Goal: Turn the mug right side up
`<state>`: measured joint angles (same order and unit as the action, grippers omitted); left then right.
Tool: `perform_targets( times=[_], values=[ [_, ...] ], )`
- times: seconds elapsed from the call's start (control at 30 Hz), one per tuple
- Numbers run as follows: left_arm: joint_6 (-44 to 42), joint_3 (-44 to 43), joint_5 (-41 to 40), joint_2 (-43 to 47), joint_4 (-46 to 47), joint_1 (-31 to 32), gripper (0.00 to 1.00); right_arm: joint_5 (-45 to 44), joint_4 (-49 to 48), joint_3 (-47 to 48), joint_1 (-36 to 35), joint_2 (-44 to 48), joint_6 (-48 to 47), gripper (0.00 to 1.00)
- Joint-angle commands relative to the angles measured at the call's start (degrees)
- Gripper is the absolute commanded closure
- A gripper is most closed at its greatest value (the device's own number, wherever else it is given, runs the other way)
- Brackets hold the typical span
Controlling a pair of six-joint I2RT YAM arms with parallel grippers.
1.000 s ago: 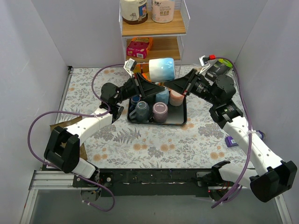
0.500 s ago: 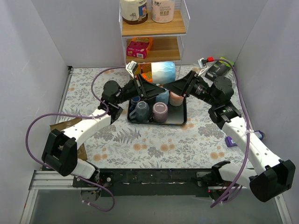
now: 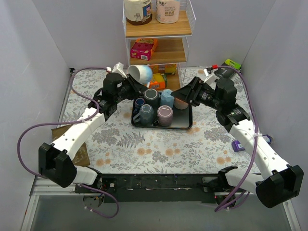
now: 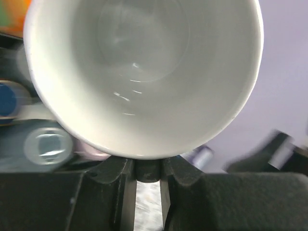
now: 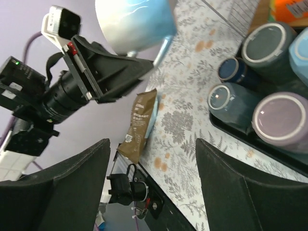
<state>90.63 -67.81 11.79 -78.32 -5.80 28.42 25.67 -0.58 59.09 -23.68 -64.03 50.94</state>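
And there's the release. A second ago the mug (image 3: 140,73) hung over the tray (image 3: 185,126) pinned between both arms; now the right gripper (image 3: 182,93) has let go. Its jaws stand wide with nothing in them, drawn back above the right side of the tray, and in its own wrist view the right gripper (image 5: 151,149) frames only table between its fingers.

The left gripper (image 3: 128,83) has the mug all to itself. It is pinched almost shut on the handle, and the left wrist view shows that plainly: the left gripper (image 4: 147,169) nips it just below the lip while the mug (image 4: 144,72) fills the frame with its white inside. The arm has swung the mug off to the left, clear of the tray and in the air in front of the shelf (image 3: 159,31).

From the right wrist, the mug (image 5: 134,24) rides high above the left gripper (image 5: 120,72), blue-and-white body outward.

So the handover looks complete, but the job isn't. The mug lies tilted, mouth facing back toward the left wrist, not upward. A wrist roll and a set-down remain, and that thin handle grip could slip as it turns.
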Motion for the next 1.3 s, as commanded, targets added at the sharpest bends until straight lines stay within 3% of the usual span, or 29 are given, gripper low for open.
perform_targets(
  times=[0.0,0.27,0.7,0.9,1.27],
  values=[
    [-15.12,-3.47,-19.42,4.76,-17.64,-7.83,1.0,-1.41,7.08,1.38,1.27,0.31,-3.03,0.22],
    [-25.4,2.15,-26.11,3.09,-21.54,-23.4,1.0,-1.94,11.21,1.38,2.41,-0.22,-4.44,0.23],
    [-30.6,7.87,-30.6,-9.2,-14.15,-32.9,1.0,-0.54,13.24,0.5,4.34,-1.45,-4.8,0.25],
    [-29.64,7.17,-25.6,-12.37,-12.48,-36.6,1.0,-0.45,13.5,-0.03,4.79,-1.62,-4.88,0.25],
    [-29.28,6.55,-23.13,-18.88,-9.93,-37.92,1.0,0.08,13.41,-0.29,5.14,-2.42,-4.71,0.26]
  ],
)
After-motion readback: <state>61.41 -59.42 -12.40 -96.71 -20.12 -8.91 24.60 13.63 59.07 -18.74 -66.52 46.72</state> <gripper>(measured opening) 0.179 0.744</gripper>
